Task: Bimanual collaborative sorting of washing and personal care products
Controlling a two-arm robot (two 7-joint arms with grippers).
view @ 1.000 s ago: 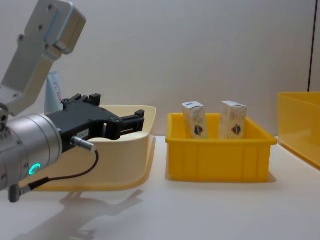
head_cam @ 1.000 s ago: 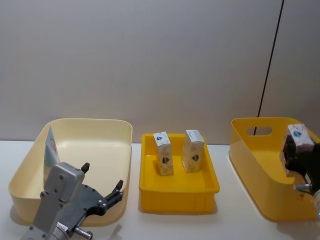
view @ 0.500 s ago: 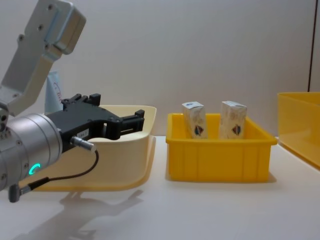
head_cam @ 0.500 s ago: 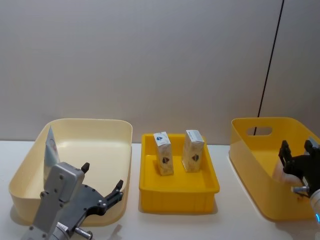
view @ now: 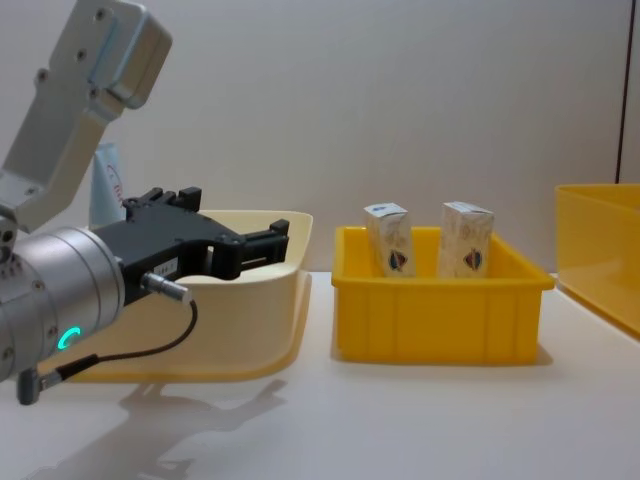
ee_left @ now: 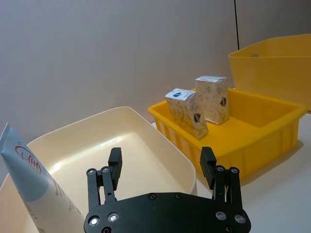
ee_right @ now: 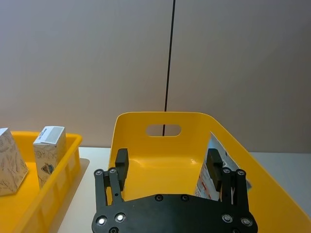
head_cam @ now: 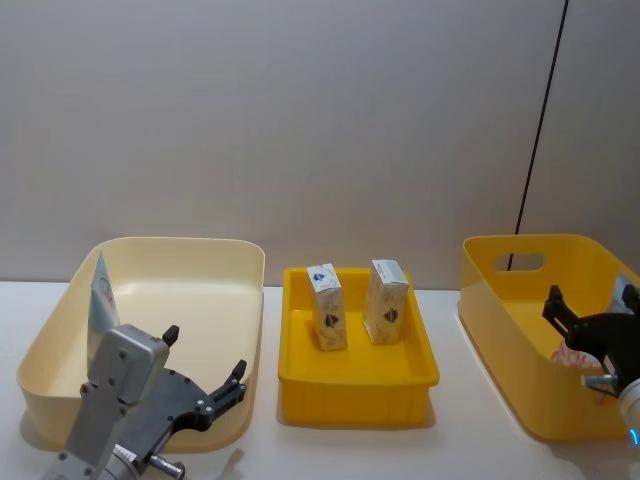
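Two small white cartons (head_cam: 326,306) (head_cam: 386,301) stand upright in the middle yellow tray (head_cam: 357,389). A third carton (ee_right: 206,178) lies low in the right yellow tub (head_cam: 505,300). My right gripper (head_cam: 592,300) hovers open over that tub, with nothing between its fingers (ee_right: 121,158). A pale blue-white tube (head_cam: 100,300) stands against the left wall of the cream tub (head_cam: 180,245). My left gripper (head_cam: 205,357) is open and empty at the cream tub's near edge, beside the tube (ee_left: 29,179).
The three containers sit in a row on a white table (view: 400,420), with narrow gaps between them. A grey wall stands close behind. Bare table lies in front of the tray and tubs.
My right gripper held a carton above the right tub, then opened and let it drop inside. The left arm has stayed still.
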